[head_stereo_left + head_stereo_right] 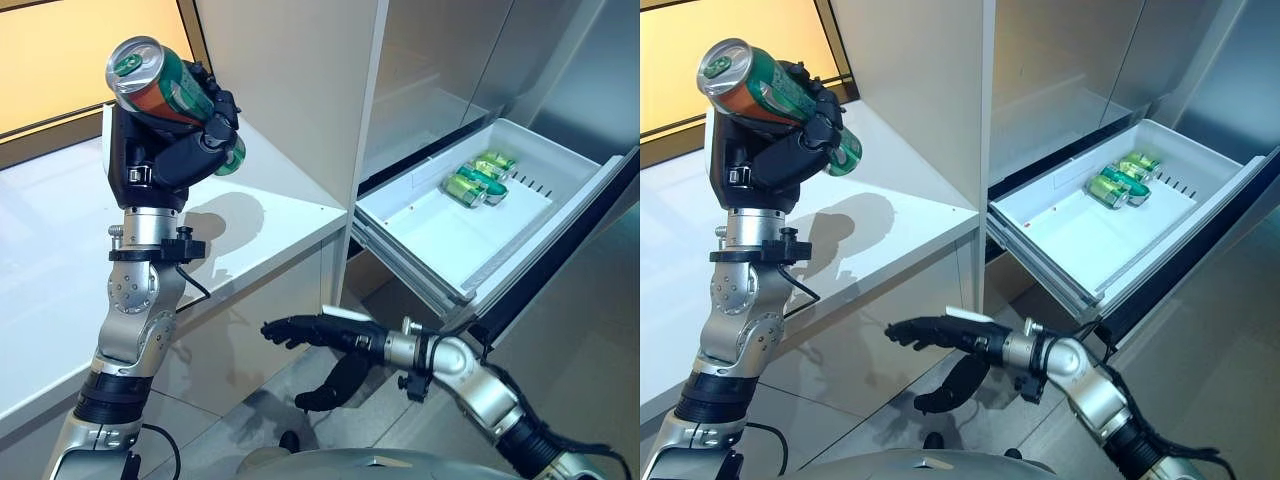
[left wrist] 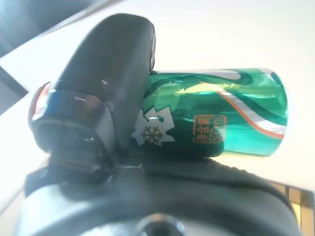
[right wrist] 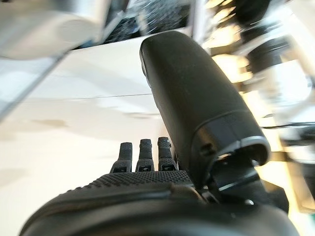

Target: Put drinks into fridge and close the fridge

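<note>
My left hand (image 1: 178, 150) is raised above the white counter (image 1: 60, 260) and is shut on a green drink can (image 1: 165, 90), held tilted with its silver top up and to the left. The same can (image 2: 216, 115) shows past the thumb in the left wrist view. The fridge's white drawer (image 1: 430, 240) stands pulled out at the right, with several green cans (image 1: 478, 178) lying at its far end. My right hand (image 1: 325, 335) hangs low below the drawer's front corner, fingers straight, holding nothing.
A tall white cabinet panel (image 1: 300, 90) stands between the counter and the fridge. The drawer's own dark front runs along its right side. Light floor tiles (image 1: 260, 400) lie below.
</note>
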Controlling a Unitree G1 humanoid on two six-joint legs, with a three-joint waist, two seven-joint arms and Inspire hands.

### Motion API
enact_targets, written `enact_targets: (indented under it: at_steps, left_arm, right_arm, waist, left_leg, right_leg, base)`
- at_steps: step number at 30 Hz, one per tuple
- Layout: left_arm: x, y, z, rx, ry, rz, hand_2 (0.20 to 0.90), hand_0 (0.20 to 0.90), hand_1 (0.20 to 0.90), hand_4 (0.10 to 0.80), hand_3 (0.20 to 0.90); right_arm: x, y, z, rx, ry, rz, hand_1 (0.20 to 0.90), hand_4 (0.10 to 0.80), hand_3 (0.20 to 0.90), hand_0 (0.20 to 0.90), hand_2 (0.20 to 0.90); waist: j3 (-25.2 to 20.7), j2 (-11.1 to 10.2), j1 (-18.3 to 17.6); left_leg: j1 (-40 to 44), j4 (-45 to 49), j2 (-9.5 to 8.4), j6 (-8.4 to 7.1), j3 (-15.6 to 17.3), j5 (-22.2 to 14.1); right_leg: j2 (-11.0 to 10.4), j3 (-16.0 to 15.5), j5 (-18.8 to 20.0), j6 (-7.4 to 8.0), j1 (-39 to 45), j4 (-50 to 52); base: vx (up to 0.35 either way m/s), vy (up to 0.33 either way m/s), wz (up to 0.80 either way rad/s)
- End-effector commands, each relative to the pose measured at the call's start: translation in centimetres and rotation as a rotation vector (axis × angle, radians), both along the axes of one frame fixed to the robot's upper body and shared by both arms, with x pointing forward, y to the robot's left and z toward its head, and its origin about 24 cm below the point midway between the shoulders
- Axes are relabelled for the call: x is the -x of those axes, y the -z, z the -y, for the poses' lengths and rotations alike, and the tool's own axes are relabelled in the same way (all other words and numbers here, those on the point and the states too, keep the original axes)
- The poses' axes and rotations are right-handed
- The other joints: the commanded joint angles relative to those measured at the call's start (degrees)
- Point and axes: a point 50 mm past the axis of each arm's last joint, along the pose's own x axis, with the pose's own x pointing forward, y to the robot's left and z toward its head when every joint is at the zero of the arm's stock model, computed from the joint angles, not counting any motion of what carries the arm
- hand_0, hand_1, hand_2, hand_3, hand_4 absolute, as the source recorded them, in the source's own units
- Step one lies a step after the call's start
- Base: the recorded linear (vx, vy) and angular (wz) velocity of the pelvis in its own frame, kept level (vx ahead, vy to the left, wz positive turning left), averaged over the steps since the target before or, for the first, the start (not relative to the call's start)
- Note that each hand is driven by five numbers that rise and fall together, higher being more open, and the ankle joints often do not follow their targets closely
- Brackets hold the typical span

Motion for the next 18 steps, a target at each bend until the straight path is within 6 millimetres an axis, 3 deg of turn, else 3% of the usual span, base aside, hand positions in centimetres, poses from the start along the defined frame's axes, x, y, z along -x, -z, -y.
enact_targets:
  at_steps: [1, 6, 11, 18]
  left_arm:
    - [2.6, -6.6, 1.6, -0.144, 0.111, 0.444, 0.300, 0.300, 0.300, 0.100, 0.200]
    - [2.9, -6.5, 1.0, -0.228, 0.139, 0.462, 0.300, 0.300, 0.300, 0.100, 0.200]
    - [3.1, -6.2, 0.4, -0.279, 0.180, 0.439, 0.300, 0.300, 0.300, 0.100, 0.200]
    - [2.5, -5.6, 1.2, -0.271, 0.247, 0.393, 0.300, 0.300, 0.300, 0.100, 0.200]
  right_arm:
    - [-1.2, -8.0, -0.2, -0.324, -0.142, 0.192, 0.900, 0.800, 0.900, 0.900, 0.900]
    - [-2.3, -10.8, 2.2, -0.399, -0.010, 0.305, 0.900, 0.800, 0.900, 0.900, 0.900]
    - [-3.7, -11.0, 5.5, -0.387, 0.264, 0.350, 0.900, 0.800, 0.900, 0.900, 0.900]
    - [-4.7, -11.1, 5.0, -0.346, 0.320, 0.359, 0.900, 0.800, 0.900, 0.900, 0.900]
  waist:
    - [-4.3, -0.1, -0.4]
    - [-4.7, -0.2, -0.7]
    - [-4.9, -0.1, -1.4]
    - [-4.6, 0.0, -1.4]
  left_leg:
    - [1.1, 0.1, -1.83, -0.27, -2.6, -6.4]
    - [0.9, 0.1, -1.95, -0.07, -2.2, -5.9]
    - [0.9, 0.1, -1.83, 0.01, -1.7, -6.0]
    - [1.4, 0.1, -1.75, 0.00, -1.7, -6.8]
  right_leg:
    - [-0.2, 2.3, -1.8, 3.36, 0.5, 0.6]
    - [-0.3, 2.5, -1.1, 3.35, 0.0, 0.6]
    - [-0.3, 2.7, -0.8, 3.40, -0.3, 0.7]
    - [-0.2, 2.7, -1.3, 3.37, 0.1, 0.5]
  base:
    - [0.000, 0.000, 0.00]
    - [-0.003, 0.006, -0.01]
    - [0.002, 0.001, -0.01]
    - [0.009, 0.004, -0.05]
